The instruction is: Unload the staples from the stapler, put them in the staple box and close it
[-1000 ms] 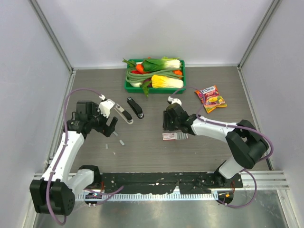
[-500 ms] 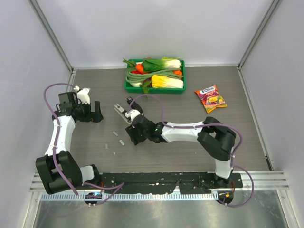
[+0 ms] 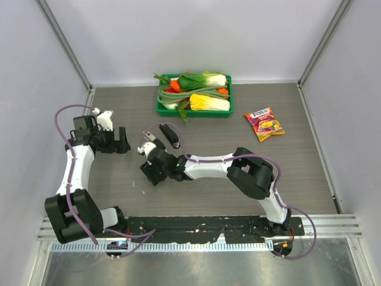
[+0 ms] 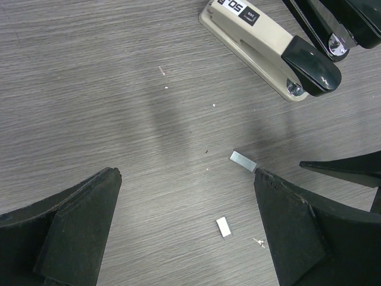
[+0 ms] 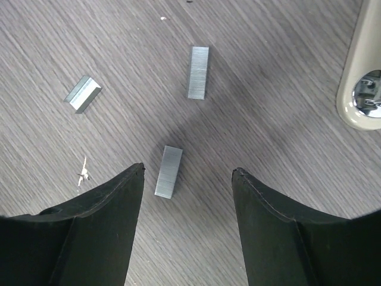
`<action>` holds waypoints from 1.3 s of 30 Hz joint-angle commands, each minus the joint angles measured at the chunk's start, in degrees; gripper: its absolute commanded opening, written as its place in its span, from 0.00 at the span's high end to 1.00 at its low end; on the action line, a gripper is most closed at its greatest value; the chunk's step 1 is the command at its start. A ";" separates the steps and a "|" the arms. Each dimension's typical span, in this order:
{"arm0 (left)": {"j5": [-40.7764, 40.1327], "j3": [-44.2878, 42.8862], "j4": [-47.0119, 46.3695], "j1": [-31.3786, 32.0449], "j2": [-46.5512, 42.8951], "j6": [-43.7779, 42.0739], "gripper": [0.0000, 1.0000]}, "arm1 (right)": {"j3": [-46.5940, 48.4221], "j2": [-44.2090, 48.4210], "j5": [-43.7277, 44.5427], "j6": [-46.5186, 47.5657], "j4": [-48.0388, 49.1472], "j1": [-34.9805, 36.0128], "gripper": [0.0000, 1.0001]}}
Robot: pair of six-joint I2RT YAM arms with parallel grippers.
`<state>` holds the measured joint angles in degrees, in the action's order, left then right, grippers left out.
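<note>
Right wrist: staples (image 5: 168, 171) beneath end effector (image 5: 187, 172)

Three staple strips (image 5: 198, 72), one white stapler (image 4: 256, 50), one black stapler (image 3: 171, 135), one crate (image 3: 202, 113), one packet (image 3: 265, 123).

Left gripper (image 4: 186, 179) is hovering over the bench (image 4: 89, 71), jaws standing wide apart, gripping nothing. Cream stapler (image 4: 262, 50) is lying flat up top, with the black stapler (image 4: 333, 24) just beside it. Staples (image 4: 243, 159) are lying loose on the bench: one strip near the right fingertip, a shorter strip below it.
</note>
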<state>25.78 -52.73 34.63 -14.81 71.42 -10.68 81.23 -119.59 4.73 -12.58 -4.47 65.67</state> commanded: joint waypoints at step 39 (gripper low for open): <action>1.82 21.16 10.46 -0.06 -15.08 -53.66 0.00 | -6.51 13.04 15.21 -6.58 -8.10 1.39 0.86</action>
<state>23.16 -35.03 42.33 -17.65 58.41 -59.57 77.36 -116.16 14.39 -16.58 -11.00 67.92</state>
